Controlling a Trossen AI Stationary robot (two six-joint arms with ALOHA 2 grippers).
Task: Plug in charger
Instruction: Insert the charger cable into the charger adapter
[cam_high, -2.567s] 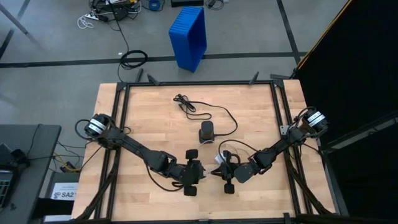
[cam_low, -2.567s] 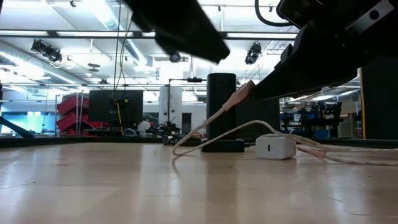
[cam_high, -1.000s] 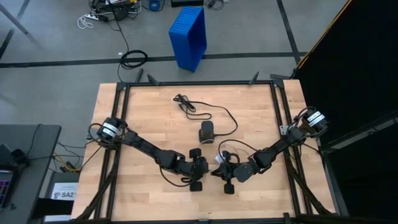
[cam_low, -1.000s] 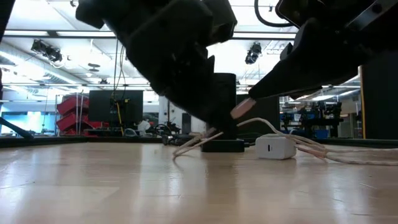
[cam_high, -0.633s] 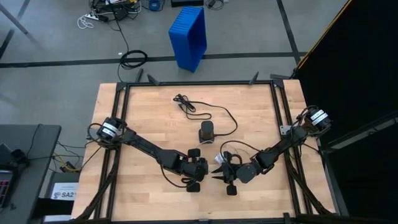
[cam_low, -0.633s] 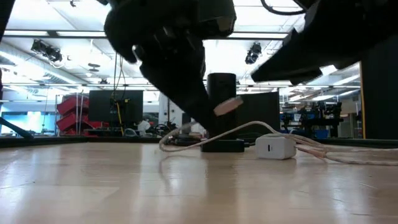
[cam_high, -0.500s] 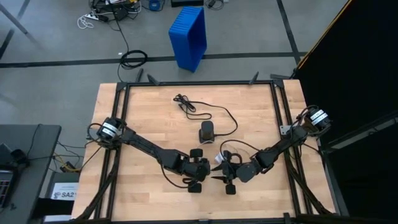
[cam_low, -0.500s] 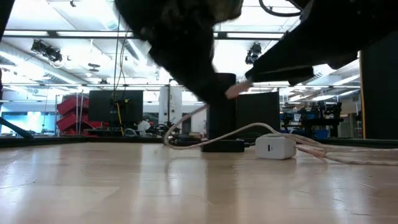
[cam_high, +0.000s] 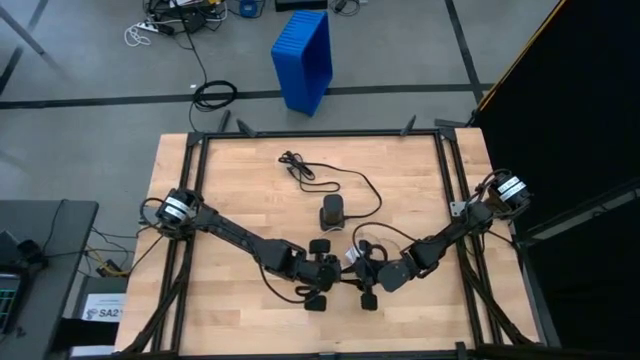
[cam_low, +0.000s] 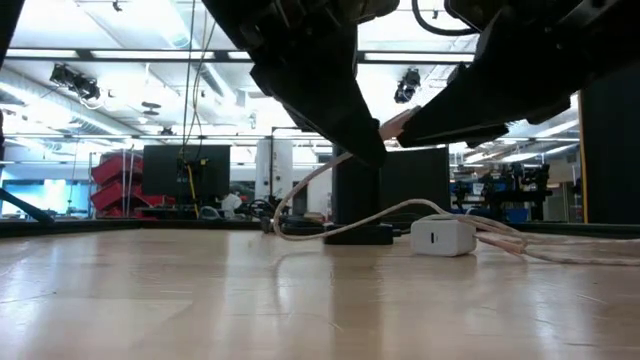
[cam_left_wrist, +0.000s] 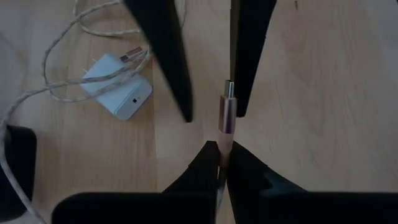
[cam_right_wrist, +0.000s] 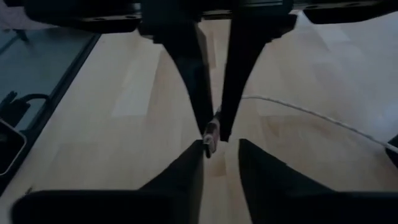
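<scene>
A braided cable ends in a rose-gold plug (cam_left_wrist: 225, 118), with its metal tip pointing toward the right arm. My left gripper (cam_left_wrist: 222, 146) is shut on it, above the table's near middle (cam_high: 338, 270). My right gripper (cam_right_wrist: 221, 144) faces it, open. Its fingers stand on either side of the plug's free tip (cam_right_wrist: 211, 134), and one is so close that I cannot tell if it touches. The white charger brick (cam_left_wrist: 118, 93) lies flat on the table with the cable lying over it. A black upright cylinder (cam_high: 332, 212) stands behind it. My left gripper pinches the plug's rear end (cam_left_wrist: 222, 140), where the cable enters, between its two fingertips. The fingers lie along the plug, which sticks straight out past them. The plug is lifted clear of the table (cam_low: 400, 125), and the cable droops slack to the wood.
A thin black cable (cam_high: 300, 168) lies coiled toward the table's far side and runs to the cylinder. The braided cable's loops (cam_low: 300, 225) lie beside the charger brick (cam_low: 440, 237). Bare wood (cam_high: 220, 190) stretches left and right of the arms. A blue bin (cam_high: 303, 58) stands on the floor beyond the table.
My left gripper has carried the plug upward and toward my right gripper, drawing the cable's near loop off the table. My right gripper held the plug before and has let it go, its fingers now flanking the tip.
</scene>
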